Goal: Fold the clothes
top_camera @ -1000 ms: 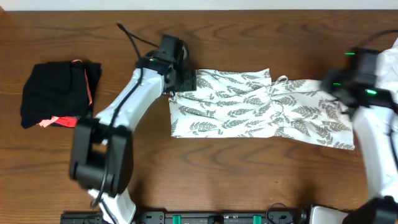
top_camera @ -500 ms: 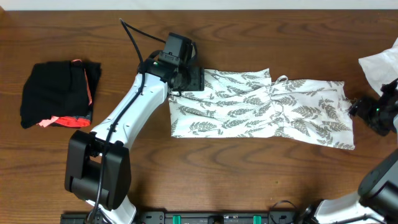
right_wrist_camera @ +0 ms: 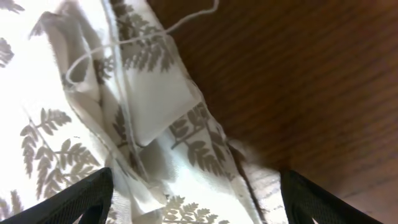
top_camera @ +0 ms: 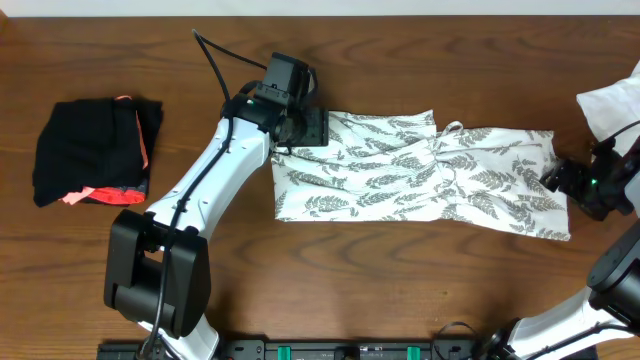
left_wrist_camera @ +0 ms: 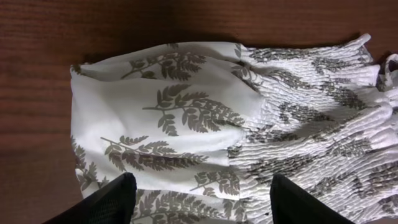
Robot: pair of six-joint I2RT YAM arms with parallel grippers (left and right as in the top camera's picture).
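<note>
Now, clothes (top_camera: 420, 170) (fern-printed) flat on table (top_camera: 350, 290)

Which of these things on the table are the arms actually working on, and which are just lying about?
Part of the job: fern-print dress; left gripper, open over its left end; right gripper, open at its right end.
Just lying about: black bundle with coral trim; plain white cloth.

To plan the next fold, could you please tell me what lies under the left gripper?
The fern-print dress lies spread below the open left gripper. The table shows beside the cloth; anything beneath it is hidden.
</note>
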